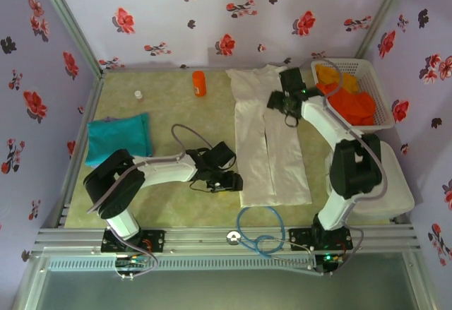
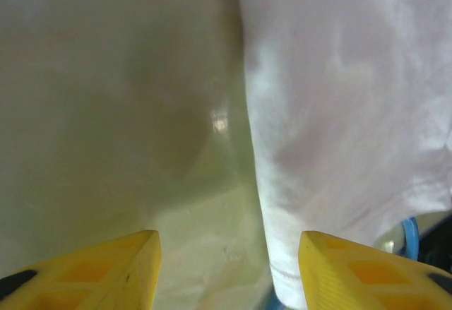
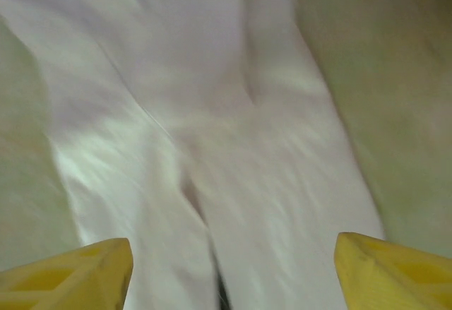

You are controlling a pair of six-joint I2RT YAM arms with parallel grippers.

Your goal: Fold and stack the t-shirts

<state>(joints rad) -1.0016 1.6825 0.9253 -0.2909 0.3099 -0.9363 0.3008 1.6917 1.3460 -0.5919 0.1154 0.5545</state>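
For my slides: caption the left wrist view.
Open left gripper poised over the edge of the white t-shirt on the table.

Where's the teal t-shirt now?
In the top view, the folded teal cloth t-shirt lies flat on the left of the table, well apart from the long white cloth t-shirt.

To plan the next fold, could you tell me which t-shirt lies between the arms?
The white t-shirt; the teal one lies far left, orange ones sit in the basket.

Desk (image 1: 169, 112), olive-green surface. Lying on it: 1 white t-shirt (image 1: 272, 147) spread flat, 1 folded teal t-shirt (image 1: 120, 137), 1 orange bottle (image 1: 199, 83), 1 lattice basket (image 1: 385, 105).
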